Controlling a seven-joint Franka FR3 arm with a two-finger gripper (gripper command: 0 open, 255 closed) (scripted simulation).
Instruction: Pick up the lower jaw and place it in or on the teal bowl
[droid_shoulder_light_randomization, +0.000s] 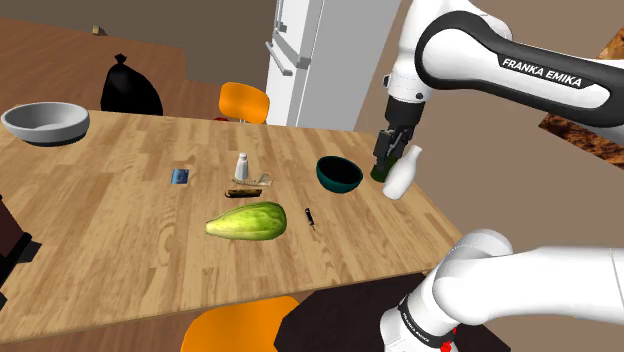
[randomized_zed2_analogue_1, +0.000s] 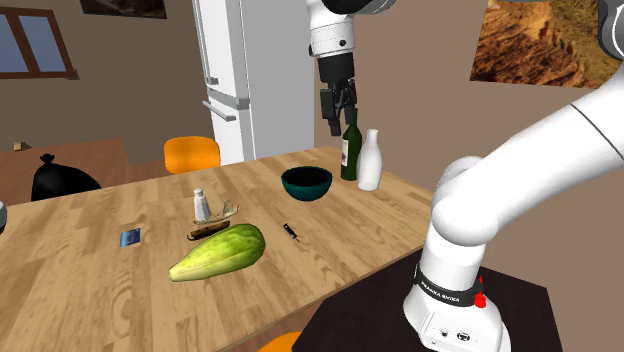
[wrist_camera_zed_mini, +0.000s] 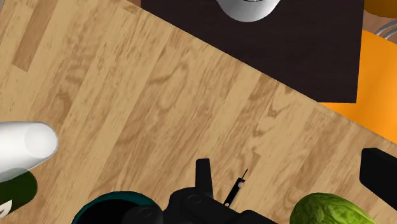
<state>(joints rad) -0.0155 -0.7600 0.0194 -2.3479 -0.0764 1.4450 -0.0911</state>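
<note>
1 teal bowl (droid_shoulder_light_randomization: 340, 186); 1 wht btl (droid_shoulder_light_randomization: 403, 172)

Recorded: worktop (droid_shoulder_light_randomization: 120, 230), light wood grain; teal bowl (droid_shoulder_light_randomization: 330, 184); yellow-green gourd (droid_shoulder_light_randomization: 248, 221); white bottle (droid_shoulder_light_randomization: 402, 172); dark green bottle (randomized_zed2_analogue_1: 350, 150); orange chair (droid_shoulder_light_randomization: 243, 101); grey bowl (droid_shoulder_light_randomization: 45, 135).

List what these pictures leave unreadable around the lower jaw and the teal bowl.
- lower jaw: shoulder view, too small to show its shape.
- dark bottle: shoulder view, mostly hidden behind the gripper.
- teal bowl: wrist view, cut by the picture's edge and covered by the gripper's body.
- thin black object: shoulder view, too small to name.
</note>
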